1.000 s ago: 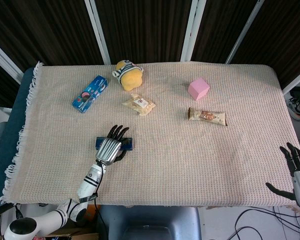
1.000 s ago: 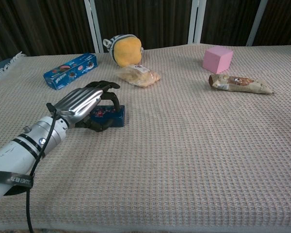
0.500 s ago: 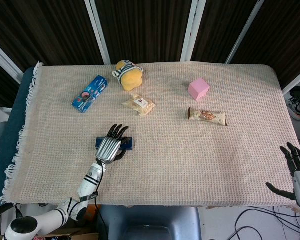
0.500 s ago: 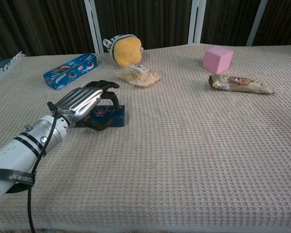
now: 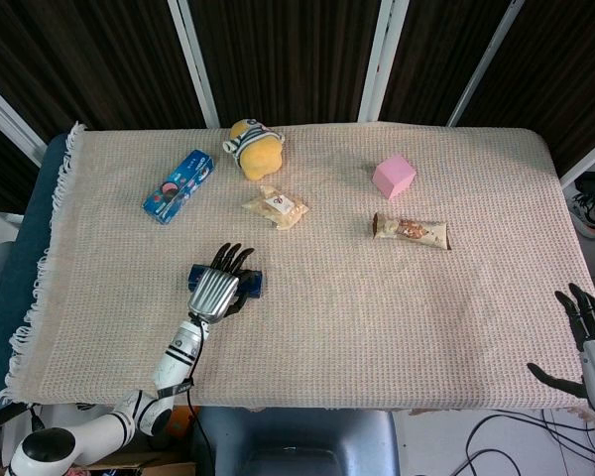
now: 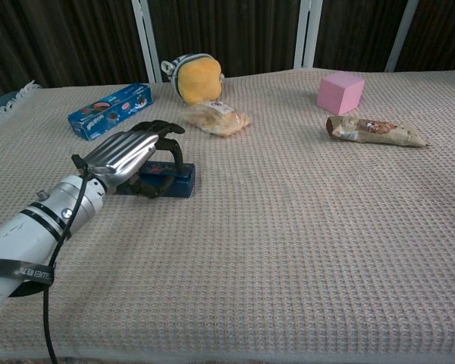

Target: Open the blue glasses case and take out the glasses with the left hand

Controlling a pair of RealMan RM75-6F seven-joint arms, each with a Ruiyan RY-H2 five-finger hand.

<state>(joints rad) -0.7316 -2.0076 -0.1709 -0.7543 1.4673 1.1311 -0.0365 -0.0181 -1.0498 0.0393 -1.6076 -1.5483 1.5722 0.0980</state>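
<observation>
Glasses case [image 6: 169, 179] under left robot hand [image 6: 129, 152] (fingers curled over it).

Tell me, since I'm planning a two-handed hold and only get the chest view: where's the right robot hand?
Observer: The right robot hand hangs just off the near right corner of the table, fingers spread, holding nothing.
Operator: Anything below the near edge?
Observer: A grey chair seat sits under it, left of centre.
Operator: How does the case look from above?
Observer: The blue glasses case peeks out on both sides of the left robot hand, which lies across it.
</observation>
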